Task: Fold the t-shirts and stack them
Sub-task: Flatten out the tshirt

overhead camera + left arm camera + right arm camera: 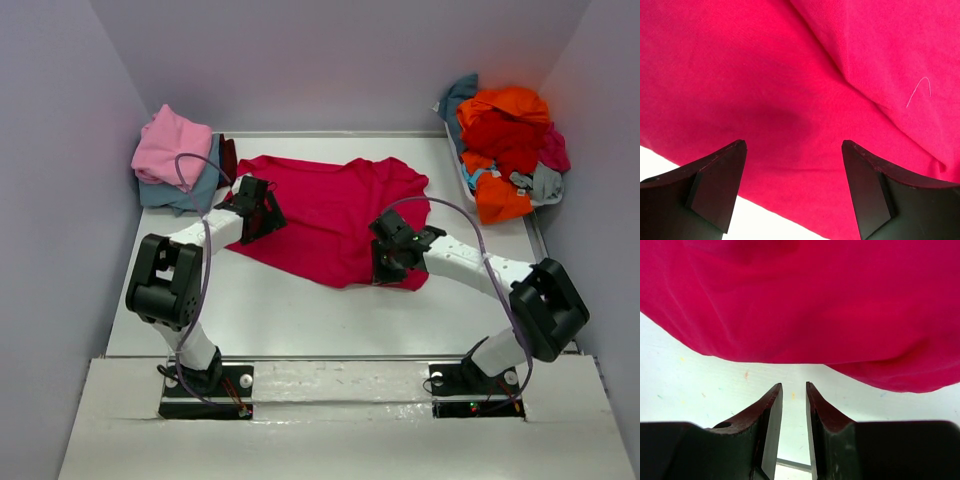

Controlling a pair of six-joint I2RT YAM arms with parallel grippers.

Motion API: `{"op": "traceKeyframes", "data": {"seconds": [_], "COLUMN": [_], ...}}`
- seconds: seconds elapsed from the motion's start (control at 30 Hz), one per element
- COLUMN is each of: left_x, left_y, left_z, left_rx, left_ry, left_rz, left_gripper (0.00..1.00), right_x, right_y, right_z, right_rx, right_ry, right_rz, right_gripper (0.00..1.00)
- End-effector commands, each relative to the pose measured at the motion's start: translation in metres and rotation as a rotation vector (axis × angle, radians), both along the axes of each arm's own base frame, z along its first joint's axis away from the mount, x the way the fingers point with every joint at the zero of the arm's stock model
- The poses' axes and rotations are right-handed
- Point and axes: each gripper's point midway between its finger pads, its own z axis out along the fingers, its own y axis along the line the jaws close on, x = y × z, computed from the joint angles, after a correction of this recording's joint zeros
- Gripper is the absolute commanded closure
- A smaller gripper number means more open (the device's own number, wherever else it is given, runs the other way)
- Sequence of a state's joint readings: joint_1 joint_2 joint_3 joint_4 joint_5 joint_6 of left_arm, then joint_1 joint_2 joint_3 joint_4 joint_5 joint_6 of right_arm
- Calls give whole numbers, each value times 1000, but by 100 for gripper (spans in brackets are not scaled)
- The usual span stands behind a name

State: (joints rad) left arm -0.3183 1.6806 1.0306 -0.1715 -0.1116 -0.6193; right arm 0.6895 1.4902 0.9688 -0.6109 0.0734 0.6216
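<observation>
A magenta-red t-shirt point(330, 205) lies spread, somewhat rumpled, across the middle of the white table point(300, 320). My left gripper point(260, 212) hovers over the shirt's left edge. In the left wrist view its jaws point(794, 144) are wide open and empty, with the shirt point(790, 75) and its near hem below. My right gripper point(386, 262) is at the shirt's near right edge. In the right wrist view it point(794, 385) has only a narrow gap and holds nothing, just short of the shirt's hem point(815, 300).
A stack of folded tees sits at the back left: pink point(170, 140) on top, dusty blue point(190, 188) beneath, maroon point(228, 155) behind. A heap of orange, red, teal and grey tees point(505, 135) fills a bin at the back right. Walls enclose the table.
</observation>
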Motion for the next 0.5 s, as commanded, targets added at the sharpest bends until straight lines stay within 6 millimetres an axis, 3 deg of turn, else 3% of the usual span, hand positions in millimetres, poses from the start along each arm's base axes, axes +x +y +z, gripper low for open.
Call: {"op": "traceKeyframes", "data": {"seconds": [0.0, 0.47], "left_x": [16, 18], "left_y": [-4, -4], "left_z": [14, 17], "left_rx": [-33, -48], "left_ry": [-57, -64], "left_rz": [12, 4], "left_gripper": [12, 13], "right_x": [-4, 0], "right_y": [12, 15], "right_z": [-9, -31], "right_rx": [26, -9], "right_ry": [16, 50], "right_rz": [42, 61], "right_gripper": [68, 67]}}
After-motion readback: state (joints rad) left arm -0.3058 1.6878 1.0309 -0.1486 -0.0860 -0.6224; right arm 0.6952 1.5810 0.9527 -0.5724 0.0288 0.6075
